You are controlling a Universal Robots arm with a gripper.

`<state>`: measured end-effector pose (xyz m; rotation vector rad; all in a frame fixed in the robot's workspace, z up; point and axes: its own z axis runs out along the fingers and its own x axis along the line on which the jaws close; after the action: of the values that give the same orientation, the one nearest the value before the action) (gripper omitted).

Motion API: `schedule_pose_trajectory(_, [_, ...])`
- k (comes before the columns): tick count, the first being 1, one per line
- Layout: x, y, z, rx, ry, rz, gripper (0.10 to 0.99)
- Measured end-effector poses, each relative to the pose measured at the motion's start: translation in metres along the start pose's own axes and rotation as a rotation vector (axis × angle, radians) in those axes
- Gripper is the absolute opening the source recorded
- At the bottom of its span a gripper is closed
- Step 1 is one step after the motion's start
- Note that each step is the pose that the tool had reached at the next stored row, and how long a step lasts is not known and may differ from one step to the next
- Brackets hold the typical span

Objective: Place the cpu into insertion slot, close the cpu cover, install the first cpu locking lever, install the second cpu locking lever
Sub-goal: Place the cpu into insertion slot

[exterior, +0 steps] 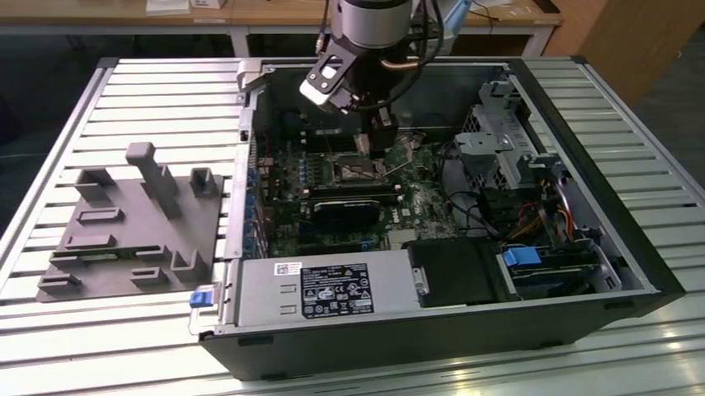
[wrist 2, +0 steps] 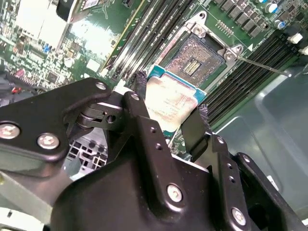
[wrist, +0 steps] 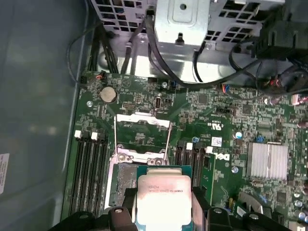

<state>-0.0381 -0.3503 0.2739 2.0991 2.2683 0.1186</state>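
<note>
In the exterior view the gripper [exterior: 380, 139] reaches down into the open computer case [exterior: 441, 338]. The arm's bulk hides what it carries, and the insertion slot [exterior: 361, 170] below it is hard to make out. In the second wrist view the 2 fingers [wrist 2: 140, 103] pinch the cpu [wrist 2: 166, 98] by opposite edges, metal top toward the camera, and the gripper body cuts off its near edge. The cpu is held at the slot's edge, not seated; whether it touches the slot cannot be told. In the first wrist view it covers part of the slot, and the cpu cover [wrist: 143, 121] stands raised on the far side. The case holds a green board [wrist: 216, 110], a grey power supply [exterior: 264, 289] at the near side and a drive cage [exterior: 496, 153] at the exterior view's right. A grey fixture [exterior: 132, 223] sits on the slatted table [exterior: 144, 82] at the exterior view's left.
</note>
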Motion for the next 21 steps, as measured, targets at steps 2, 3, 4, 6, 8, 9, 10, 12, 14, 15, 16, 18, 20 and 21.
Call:
schedule_pose_trajectory(2, [0.0007, -0.0009, 0.0023, 0.0, -0.0012, 0.013, 0.537])
schedule_pose_trajectory(3, [0.0011, -0.0013, 0.0036, 0.0, -0.0017, 0.019, 0.537])
schedule_pose_trajectory(4, [0.0016, -0.0017, 0.0049, 0.0, -0.0023, 0.025, 0.537])
schedule_pose_trajectory(6, [0.0024, -0.0024, 0.0078, -0.001, -0.0033, 0.037, 0.537])
schedule_pose_trajectory(8, [0.0029, -0.003, 0.0111, -0.001, -0.0039, 0.044, 0.537])
schedule_pose_trajectory(9, [0.0031, -0.0035, 0.0127, -0.001, -0.0041, 0.046, 0.537])
schedule_pose_trajectory(10, [0.0032, -0.004, 0.0144, -0.001, -0.0042, 0.047, 0.537])
schedule_pose_trajectory(12, [0.0035, -0.0049, 0.0176, -0.001, -0.0045, 0.051, 0.537])
schedule_pose_trajectory(14, [0.0038, -0.0053, 0.02, -0.001, -0.006, 0.065, 0.537])
schedule_pose_trajectory(15, [0.0039, -0.0055, 0.0211, -0.001, -0.0068, 0.075, 0.537])
schedule_pose_trajectory(16, [0.0042, -0.0057, 0.0223, -0.001, -0.0076, 0.085, 0.537])
schedule_pose_trajectory(18, [0.005, -0.0063, 0.0245, -0.002, -0.0084, 0.093, 0.537])
schedule_pose_trajectory(20, [0.0063, -0.0074, 0.0262, -0.002, -0.0085, 0.094, 0.537])
schedule_pose_trajectory(21, [0.0071, -0.008, 0.027, -0.002, -0.0085, 0.095, 0.537])
